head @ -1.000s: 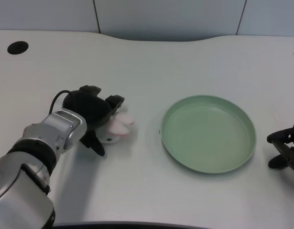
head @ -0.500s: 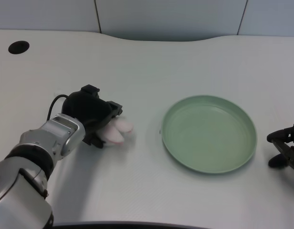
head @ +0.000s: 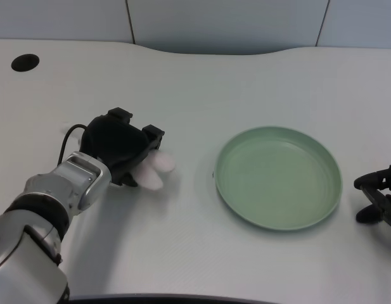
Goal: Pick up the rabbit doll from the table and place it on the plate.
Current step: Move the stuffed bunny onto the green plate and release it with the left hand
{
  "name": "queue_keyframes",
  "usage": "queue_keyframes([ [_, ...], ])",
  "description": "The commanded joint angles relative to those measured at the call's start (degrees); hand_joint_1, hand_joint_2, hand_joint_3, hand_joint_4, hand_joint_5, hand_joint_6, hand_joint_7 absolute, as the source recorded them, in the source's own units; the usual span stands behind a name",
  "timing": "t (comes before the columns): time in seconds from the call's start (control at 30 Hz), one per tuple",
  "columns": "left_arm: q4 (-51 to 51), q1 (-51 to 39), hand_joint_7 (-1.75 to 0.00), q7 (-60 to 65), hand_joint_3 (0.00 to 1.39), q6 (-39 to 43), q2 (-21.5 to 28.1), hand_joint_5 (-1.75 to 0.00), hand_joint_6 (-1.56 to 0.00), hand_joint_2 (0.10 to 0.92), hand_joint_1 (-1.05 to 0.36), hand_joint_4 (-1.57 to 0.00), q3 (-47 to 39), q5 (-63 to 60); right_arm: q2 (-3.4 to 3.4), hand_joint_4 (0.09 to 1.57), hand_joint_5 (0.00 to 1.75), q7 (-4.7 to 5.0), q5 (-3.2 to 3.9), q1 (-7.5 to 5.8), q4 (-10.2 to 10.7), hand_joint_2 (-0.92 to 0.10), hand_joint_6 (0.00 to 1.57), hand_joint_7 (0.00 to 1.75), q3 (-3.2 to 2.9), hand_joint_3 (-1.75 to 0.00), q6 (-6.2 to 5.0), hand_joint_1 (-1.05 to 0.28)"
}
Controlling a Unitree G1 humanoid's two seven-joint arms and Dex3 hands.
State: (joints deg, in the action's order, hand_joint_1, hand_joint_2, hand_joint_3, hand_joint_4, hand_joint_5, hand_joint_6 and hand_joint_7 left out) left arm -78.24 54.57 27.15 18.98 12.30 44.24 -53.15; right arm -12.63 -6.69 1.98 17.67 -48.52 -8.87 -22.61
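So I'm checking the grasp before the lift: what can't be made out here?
- Head view: most of the rabbit doll is hidden under the left hand; only pink ears show.
- Head view: whether the doll has left the table cannot be told.
- Head view: the picture's right edge cuts off the right hand.

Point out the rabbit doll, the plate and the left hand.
rabbit doll (head: pixel 156 169): head view, on the pink part sticking out from under the hand.
plate (head: pixel 228 190): head view, on its green rim at the lower left.
left hand (head: pixel 119 147): head view, on the black back of the hand.
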Motion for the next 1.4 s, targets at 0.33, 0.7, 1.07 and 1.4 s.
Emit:
queue_keyframes([
  [0.33,0.84,2.53,-1.72,-7.41,0.04,-2.79,-6.41,-1.75,-0.52,0.904,-0.18,-0.74,-12.63,12.71,-0.12,0.93,1.01,-0.61,0.86,-0.44,-0.43,-0.92,0.81,0.90,-0.48,-0.14,-0.11,-0.79],
  [0.7,2.34,7.63,-1.75,-11.53,0.15,-6.28,-16.18,-1.75,-0.62,0.917,-0.02,-0.79,-18.42,19.04,0.06,0.90,1.00,-1.90,1.16,1.21,-1.97,-0.92,0.81,0.90,-0.33,-0.10,1.18,-0.80],
  [1.07,2.72,10.66,-1.75,-11.93,0.95,-5.15,-26.49,-1.75,-0.69,0.465,-0.11,-0.89,-18.01,18.99,0.72,0.89,1.02,-0.55,-0.72,1.17,0.08,-0.92,0.77,0.93,1.11,-0.12,2.74,-0.80],
  [1.4,1.77,9.31,-1.67,-12.29,1.00,-5.21,-31.14,-1.72,-0.84,0.423,-0.16,-0.99,-14.44,16.63,0.89,0.91,1.04,0.59,-2.93,-0.34,3.37,-0.92,0.81,0.92,2.90,-0.15,3.54,-0.83],
])
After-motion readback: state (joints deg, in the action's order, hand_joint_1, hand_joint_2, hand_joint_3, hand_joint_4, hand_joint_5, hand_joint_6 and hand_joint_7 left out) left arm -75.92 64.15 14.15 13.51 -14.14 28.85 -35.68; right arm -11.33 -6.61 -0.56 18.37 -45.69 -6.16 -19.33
